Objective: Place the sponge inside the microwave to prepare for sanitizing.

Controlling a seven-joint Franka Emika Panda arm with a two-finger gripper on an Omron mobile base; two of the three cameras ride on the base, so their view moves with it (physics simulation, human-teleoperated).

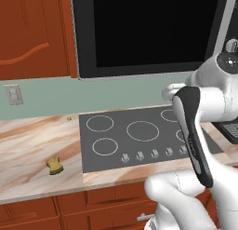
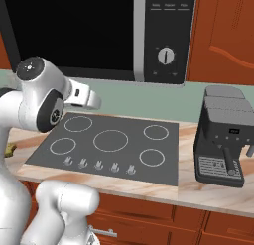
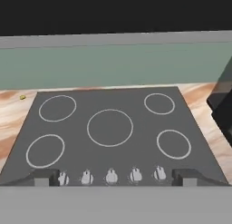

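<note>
So the tally here: one sponge (image 1: 55, 165), one microwave (image 2: 99, 33) with a single knob (image 2: 165, 55), one cooktop (image 3: 108, 132) with five burner rings and five little knobs, one black coffee machine (image 2: 222, 137), one wall outlet (image 1: 13, 94), and one tiny yellow speck (image 1: 69, 118).

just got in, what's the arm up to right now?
Nothing is in hand yet. The gripper is open and empty, held over the front edge of the cooktop near its knobs. The sponge lies untouched on the counter left of the cooktop, well away from the gripper. The microwave hangs above the cooktop with its dark glass door closed, so both the pickup and the door are still to do. A coffee machine stands on the right.
</note>
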